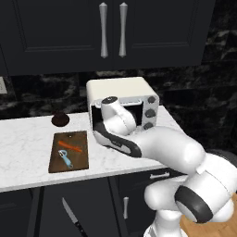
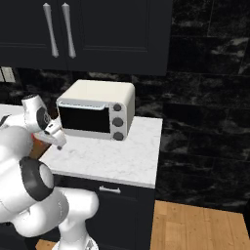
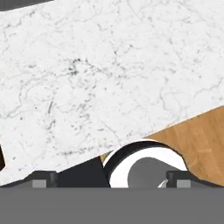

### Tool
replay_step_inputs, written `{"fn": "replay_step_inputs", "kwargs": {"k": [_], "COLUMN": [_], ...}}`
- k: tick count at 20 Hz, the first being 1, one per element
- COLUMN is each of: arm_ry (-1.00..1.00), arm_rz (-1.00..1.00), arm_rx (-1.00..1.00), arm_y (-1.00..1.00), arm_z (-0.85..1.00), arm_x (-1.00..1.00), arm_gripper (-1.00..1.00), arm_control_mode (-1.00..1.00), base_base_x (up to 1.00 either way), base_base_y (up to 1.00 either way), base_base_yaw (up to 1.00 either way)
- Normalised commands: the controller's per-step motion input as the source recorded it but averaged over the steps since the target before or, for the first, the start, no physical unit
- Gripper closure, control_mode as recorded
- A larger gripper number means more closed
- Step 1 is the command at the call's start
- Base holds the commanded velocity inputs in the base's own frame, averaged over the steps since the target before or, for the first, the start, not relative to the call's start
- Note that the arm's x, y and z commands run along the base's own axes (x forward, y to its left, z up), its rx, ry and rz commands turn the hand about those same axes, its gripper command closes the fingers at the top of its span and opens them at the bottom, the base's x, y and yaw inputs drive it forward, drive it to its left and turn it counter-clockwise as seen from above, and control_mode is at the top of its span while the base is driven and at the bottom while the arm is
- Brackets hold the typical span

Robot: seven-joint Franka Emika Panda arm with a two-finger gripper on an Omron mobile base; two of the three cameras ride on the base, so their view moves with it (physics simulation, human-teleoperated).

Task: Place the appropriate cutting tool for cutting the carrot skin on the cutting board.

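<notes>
The dark brown cutting board (image 1: 81,159) lies on the white marble counter, left of the arm. On it rest the thin orange carrot (image 1: 70,146) and, just in front of that, the small light-blue peeler (image 1: 66,158). The long dark-handled knife (image 1: 74,217) shows below the counter edge, against the dark cabinet fronts. My gripper (image 3: 111,178) is open, its fingertips (image 3: 43,178) far apart with nothing between them, looking down at bare marble and the counter's front edge. In the right base view the gripper (image 2: 59,143) hangs over the counter in front of the toaster oven, to the right of the board.
A cream toaster oven (image 1: 122,99) stands at the back of the counter (image 1: 28,143), close behind my hand. A small dark bowl (image 1: 60,119) sits behind the board. Dark upper cabinets hang overhead. Wooden floor (image 2: 195,227) lies to the right.
</notes>
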Motion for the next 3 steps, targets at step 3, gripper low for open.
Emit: {"fn": "replay_step_inputs", "kwargs": {"k": [3], "arm_ry": [0.00], "arm_rz": [-0.06], "arm_rx": [0.04], "arm_y": [-0.92], "arm_z": [0.00], "arm_x": [0.00], "arm_gripper": [-1.00], "arm_control_mode": [-1.00], "base_base_x": [0.00], "base_base_y": [0.00], "base_base_yaw": [0.00]}}
